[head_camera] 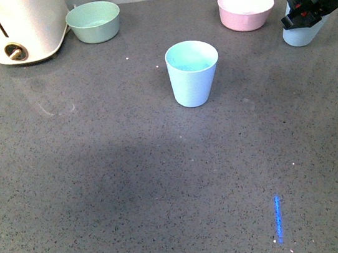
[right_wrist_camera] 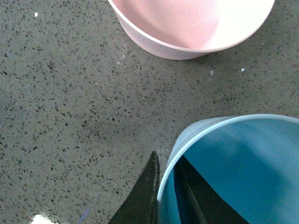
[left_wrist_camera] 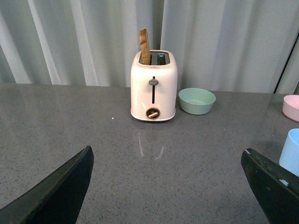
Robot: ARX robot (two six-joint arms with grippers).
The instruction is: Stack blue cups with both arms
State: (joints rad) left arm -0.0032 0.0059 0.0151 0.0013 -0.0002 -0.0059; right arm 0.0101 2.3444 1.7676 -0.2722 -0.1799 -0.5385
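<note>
grey speckled countertop fills the foreground, with a thin blue streak of light on it low and right of centre; first blue cup stands upright and alone mid-table, mouth up, pale aqua inside, nothing touching it; well apart from both bowls.

second blue cup sits at the far right edge of the front view, just beside the pink bowl and right of it; its top is hidden under the right gripper; cannot tell from the front view if its base is on the table; in the right wrist view the fingers straddle this cup's wall, one outside, one inside against the aqua interior, pinching the rim between them; pink bowl's rim shows close by.

left gripper is seen only in its own wrist view; two black fingers spread wide, nothing between them but bare table.

far left: cream toaster, lever and brass-coloured knob on its front, a brown slice standing in one slot; sage green bowl just beside it; pale curtain behind.
</note>
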